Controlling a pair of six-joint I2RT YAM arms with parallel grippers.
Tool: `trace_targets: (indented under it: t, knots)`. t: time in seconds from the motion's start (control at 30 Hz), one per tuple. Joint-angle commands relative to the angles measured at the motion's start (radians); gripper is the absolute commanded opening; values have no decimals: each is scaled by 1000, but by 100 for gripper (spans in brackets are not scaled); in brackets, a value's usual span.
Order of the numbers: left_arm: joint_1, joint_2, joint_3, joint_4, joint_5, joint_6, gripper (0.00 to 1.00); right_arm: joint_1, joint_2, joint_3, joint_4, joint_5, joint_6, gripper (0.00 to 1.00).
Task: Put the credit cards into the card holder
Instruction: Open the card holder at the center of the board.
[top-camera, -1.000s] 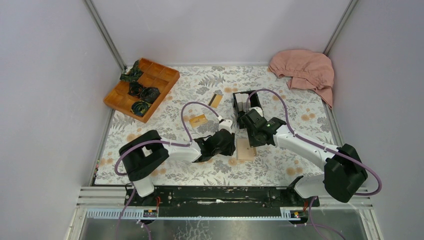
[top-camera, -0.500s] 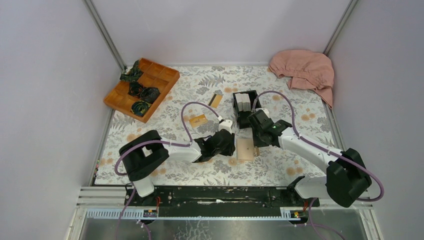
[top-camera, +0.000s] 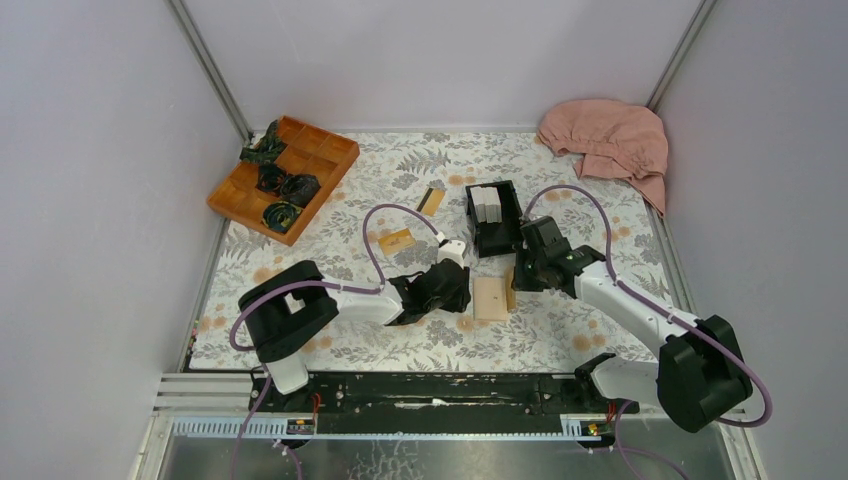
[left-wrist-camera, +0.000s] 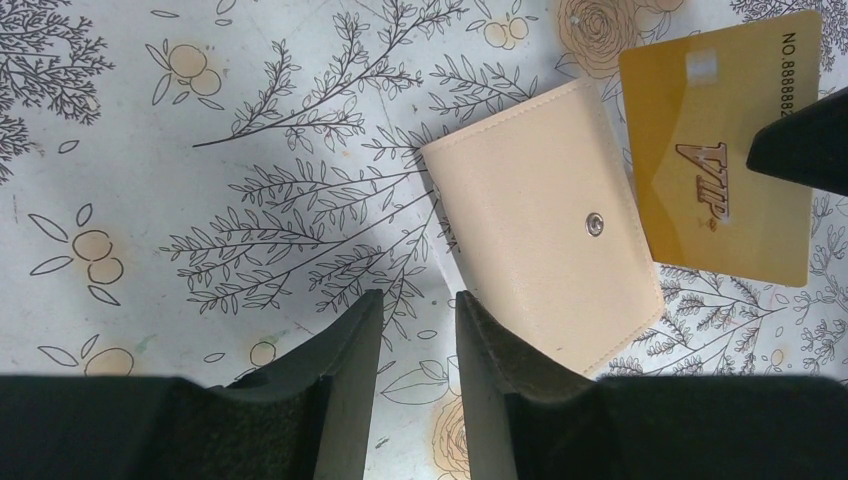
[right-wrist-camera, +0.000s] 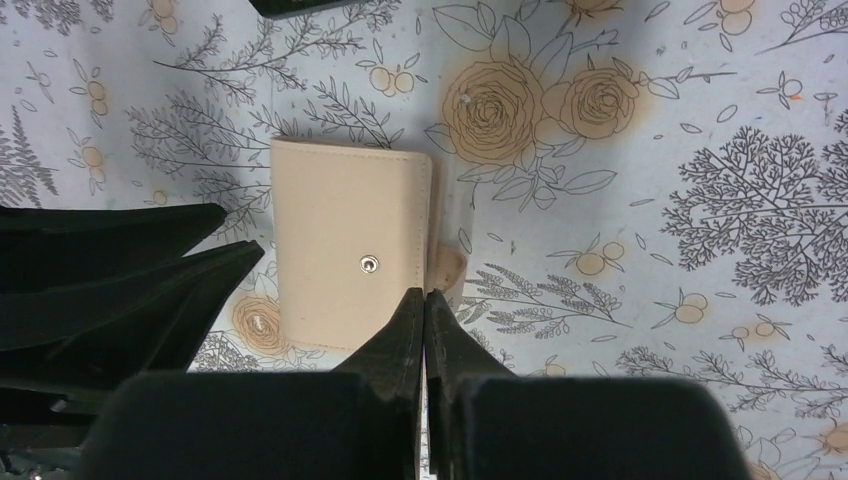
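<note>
Pinched tight in the right gripper (right-wrist-camera: 424, 295): 1 gold card (left-wrist-camera: 715, 150), gripped at 1 edge and held edge-down, probably for sliding into a slot. Just ahead and left of those fingertips: the wallet (right-wrist-camera: 350, 255), flat on the table, folded shut with the snap stud up, so no slot reachable yet. Alongside its edge with the card; contact impossible to tell. Close on the wallet's other side: the left gripper (left-wrist-camera: 415, 300), narrow gap, holding nothing, likely placed to steady or open the flap. Printed on the card: "VIP" and "NO.8888", cut off after that. Well beyond the left gripper: a loose card (top-camera: 397, 240) and a banded card (top-camera: 432, 200).
</note>
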Motion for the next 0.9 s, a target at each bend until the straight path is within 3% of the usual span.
trace_targets:
  t: [0.0,0.87]
  knots:
    - [-8,22,19,-16,-26,16,40,-18,-27,-3,36,-55,8,0]
    - [-7,39,10,-13,-23,11,39,-106,-75,-91,116,-168,18,0]
